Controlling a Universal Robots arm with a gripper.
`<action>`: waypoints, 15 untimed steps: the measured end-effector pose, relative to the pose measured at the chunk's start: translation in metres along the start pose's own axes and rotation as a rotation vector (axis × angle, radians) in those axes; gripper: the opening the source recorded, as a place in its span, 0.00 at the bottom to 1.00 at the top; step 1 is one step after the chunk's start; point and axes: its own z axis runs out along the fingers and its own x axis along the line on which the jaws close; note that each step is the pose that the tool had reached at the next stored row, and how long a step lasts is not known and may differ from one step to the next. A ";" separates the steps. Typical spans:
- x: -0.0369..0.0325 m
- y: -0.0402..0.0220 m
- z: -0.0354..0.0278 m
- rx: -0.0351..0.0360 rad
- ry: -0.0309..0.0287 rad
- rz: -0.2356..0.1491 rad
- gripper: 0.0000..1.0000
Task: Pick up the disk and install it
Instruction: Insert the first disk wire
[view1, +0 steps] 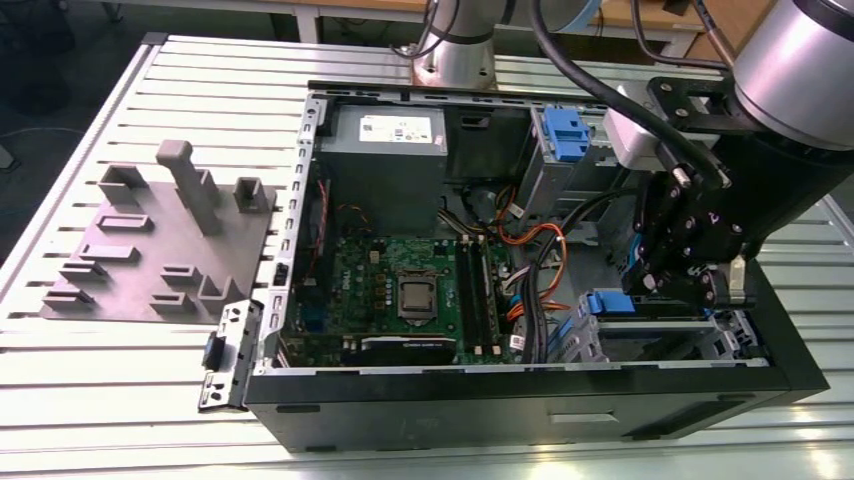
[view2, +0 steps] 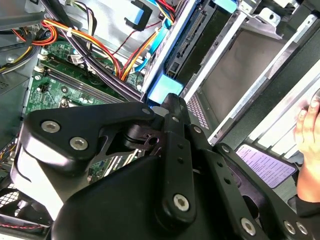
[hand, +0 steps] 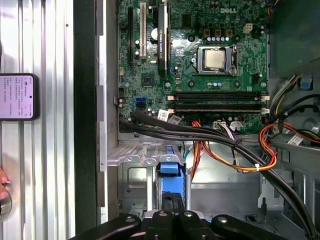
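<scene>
In the first wrist view the tool sits nearest, its black linkage cut off by the frame edge, right at the near end of the disk; it is clenched shut. The disk stands on edge in the metal drive cage, so just a thin blue carrier strip with a paler blue end shows, while its silver face and label are hidden. Beyond it, black and orange cables cross before the green motherboard. Outside the case wall a phone lies on the slatted desk, partly cut off, near a person's fingertip. Farther off in the exterior view stands the grey power supply
</scene>
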 end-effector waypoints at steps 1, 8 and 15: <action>0.0000 0.0000 0.0000 0.0000 -0.0001 0.000 0.11; 0.0000 -0.0037 0.0003 0.0000 -0.0003 0.000 0.11; -0.0008 -0.0324 0.0006 -0.0015 0.0000 0.000 0.11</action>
